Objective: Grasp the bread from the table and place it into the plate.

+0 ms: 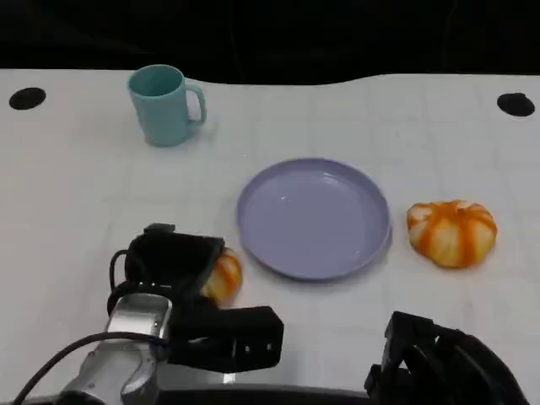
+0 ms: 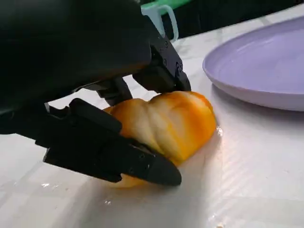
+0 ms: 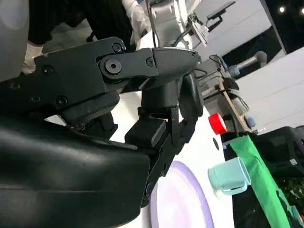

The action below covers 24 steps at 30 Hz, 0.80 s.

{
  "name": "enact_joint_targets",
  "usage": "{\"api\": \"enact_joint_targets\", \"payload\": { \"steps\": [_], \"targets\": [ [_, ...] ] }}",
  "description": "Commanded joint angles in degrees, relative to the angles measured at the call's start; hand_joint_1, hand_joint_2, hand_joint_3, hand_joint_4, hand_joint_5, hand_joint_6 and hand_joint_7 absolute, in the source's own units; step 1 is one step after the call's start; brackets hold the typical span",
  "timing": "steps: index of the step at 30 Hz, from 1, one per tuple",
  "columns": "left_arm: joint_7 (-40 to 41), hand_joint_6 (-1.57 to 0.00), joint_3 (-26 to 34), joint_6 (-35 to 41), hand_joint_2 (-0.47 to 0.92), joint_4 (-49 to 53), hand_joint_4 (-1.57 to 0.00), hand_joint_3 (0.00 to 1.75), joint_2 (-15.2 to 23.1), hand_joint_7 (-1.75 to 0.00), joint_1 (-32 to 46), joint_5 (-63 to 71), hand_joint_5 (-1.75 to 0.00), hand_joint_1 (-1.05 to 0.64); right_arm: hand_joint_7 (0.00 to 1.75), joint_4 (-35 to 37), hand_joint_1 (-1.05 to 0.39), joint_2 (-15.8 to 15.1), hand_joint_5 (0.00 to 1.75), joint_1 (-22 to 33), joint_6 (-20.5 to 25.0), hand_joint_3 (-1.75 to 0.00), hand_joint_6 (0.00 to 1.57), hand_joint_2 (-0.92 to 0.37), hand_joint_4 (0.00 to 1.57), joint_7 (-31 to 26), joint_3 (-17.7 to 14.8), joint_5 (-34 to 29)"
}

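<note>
- The left hand (image 1: 181, 274) was closing on the bread (image 2: 164, 126), fingers (image 2: 142, 164) still partly spread around it on the table (image 1: 67, 194), just beside the purple plate (image 1: 314, 218).
- The right hand (image 1: 439, 363) held nothing; its fingers were nearly closed.

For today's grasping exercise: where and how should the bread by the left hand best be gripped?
Grip the bread across its rounded middle, from above on the left. It lies low on the table, and the left hand already has fingers on either side.
</note>
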Motion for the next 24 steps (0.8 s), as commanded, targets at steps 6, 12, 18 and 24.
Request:
{"api": "enact_joint_targets", "payload": {
  "steps": [6,12,18,24],
  "targets": [
    [11.49,-1.13,-2.7,-5.37,0.92,12.95,-0.75,0.44,1.62,-0.08,2.25,-2.62,-1.4,-0.33,1.4,-0.62,-0.71,-0.83,1.6,0.27,0.02,-0.24,0.78,-0.92,0.88,0.06,-0.74,0.48],
    [19.74,-0.92,-1.78,-10.06,0.92,16.83,-0.72,0.39,1.53,-0.76,1.45,-5.49,-1.72,-0.28,1.39,-0.79,-0.72,-0.92,1.6,0.32,0.09,-0.25,0.77,-0.92,0.88,-0.28,-0.81,0.25],
    [29.39,-0.54,-0.64,-15.62,0.91,19.3,-0.81,0.4,1.83,-1.72,0.91,-7.91,-1.75,-0.24,1.39,-0.14,-0.71,-0.82,1.59,0.1,-0.69,-0.25,0.77,-0.92,0.87,0.46,-1.08,0.42],
    [35.38,-0.57,0.94,-19.02,0.92,15.54,-0.79,0.35,3.36,-1.7,1.84,-9.37,-1.75,-0.24,1.38,0.65,-0.71,-0.72,1.61,-0.14,-0.85,-0.24,0.77,-0.92,0.87,1.22,-1.29,0.73]
  ]
}}
